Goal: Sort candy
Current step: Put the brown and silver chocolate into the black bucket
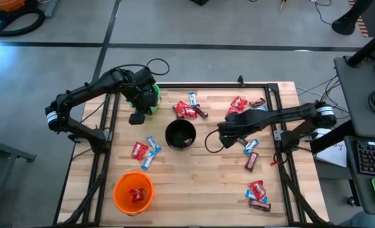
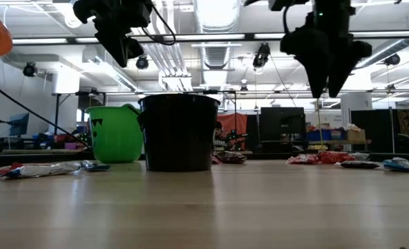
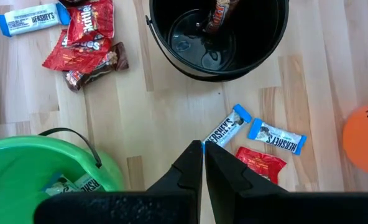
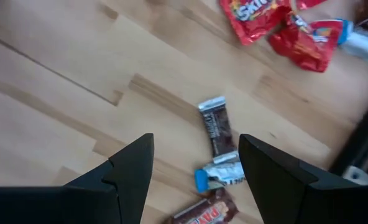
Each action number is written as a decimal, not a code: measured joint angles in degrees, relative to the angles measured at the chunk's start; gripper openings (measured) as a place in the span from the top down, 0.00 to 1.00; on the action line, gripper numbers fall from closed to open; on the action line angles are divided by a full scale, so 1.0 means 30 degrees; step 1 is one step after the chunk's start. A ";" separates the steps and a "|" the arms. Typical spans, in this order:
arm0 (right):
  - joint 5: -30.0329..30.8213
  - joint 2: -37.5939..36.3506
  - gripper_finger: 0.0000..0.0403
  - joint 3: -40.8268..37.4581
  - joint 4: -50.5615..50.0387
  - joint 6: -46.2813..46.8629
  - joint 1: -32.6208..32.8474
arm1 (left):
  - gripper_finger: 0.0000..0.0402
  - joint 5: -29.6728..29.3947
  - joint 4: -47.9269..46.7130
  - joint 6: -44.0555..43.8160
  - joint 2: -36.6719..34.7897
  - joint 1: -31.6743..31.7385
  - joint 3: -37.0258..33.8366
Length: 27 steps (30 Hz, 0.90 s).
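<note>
Candy lies scattered over the wooden counter point(image 1: 194, 171). One red-heavy cluster point(image 1: 189, 109) sits just behind the black cup point(image 1: 180, 134). Another group point(image 1: 246, 104) is at the far right, partly under the right arm. A blue bar and a brown bar point(image 1: 251, 154) lie right of centre. A red, blue and brown trio point(image 1: 258, 195) lies near the front right corner. Left of the black cup lie two blue-and-white bars point(image 3: 277, 136) and a red pack point(image 3: 262, 165).

Sorted so far: a brown bar point(image 3: 220, 15) stands tilted inside the black cup. Red packs point(image 1: 135, 194) lie in the orange cup point(image 1: 133, 192) at the front left. A blue-and-white bar point(image 3: 72, 185) shows in the green cup point(image 1: 146, 96) at the back left.

Right gripper point(image 1: 225, 134) hangs above the counter just right of the black cup, jaws part open, nothing between them. Its wrist view looks down on a dark brown bar point(image 4: 217, 129), a blue-and-white one point(image 4: 221, 173) touching its end, and another brown one point(image 4: 199, 213) beside those.

Left gripper point(image 1: 137, 118) hovers beside the green cup, jaws pressed together, empty; fingertips point(image 3: 194, 157) meet above the counter.

In the low view both arms hang well clear of the counter. The black cup stands in the middle with the green one just beside it.
</note>
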 joint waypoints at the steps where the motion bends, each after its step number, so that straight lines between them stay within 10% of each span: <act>1: -0.0120 -0.0410 0.43 -0.0437 0.0371 0.0000 0.0000 | 1.00 0.0000 0.0000 0.0000 0.0000 0.0000 0.0000; 27: -0.1520 -0.2426 0.43 -0.6590 0.4360 -0.1573 -0.0226 | 1.00 0.0007 0.0125 -0.1326 0.0000 0.0000 0.0000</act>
